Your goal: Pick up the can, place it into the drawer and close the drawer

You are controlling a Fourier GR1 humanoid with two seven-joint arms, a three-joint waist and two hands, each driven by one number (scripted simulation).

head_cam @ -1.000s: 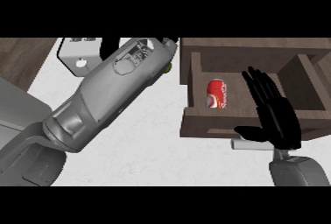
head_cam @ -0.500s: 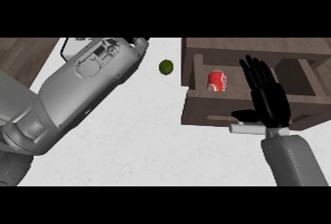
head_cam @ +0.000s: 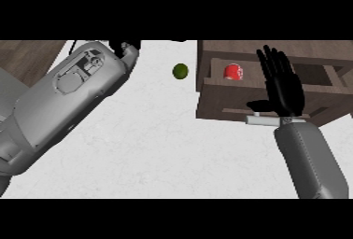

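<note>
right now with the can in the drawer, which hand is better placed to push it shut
Right. The right hand is open, fingers straight, at the drawer front by its handle, with the red can already inside. Of the left arm, mostly the forearm shows, up at the far left, away from the drawer beyond a green fruit.

My right hand [head_cam: 281, 88] stood open, its fingers straight and close together, pointing away from me toward the top of the view, with the thumb stuck out to the left. The grey right forearm rose from the lower edge, nearly upright, into the wrist. My left forearm ran slantwise from the lower left corner up toward the top, filling much of that side. Of my left hand [head_cam: 126, 48] only a small dark part showed beyond the wrist.
</note>
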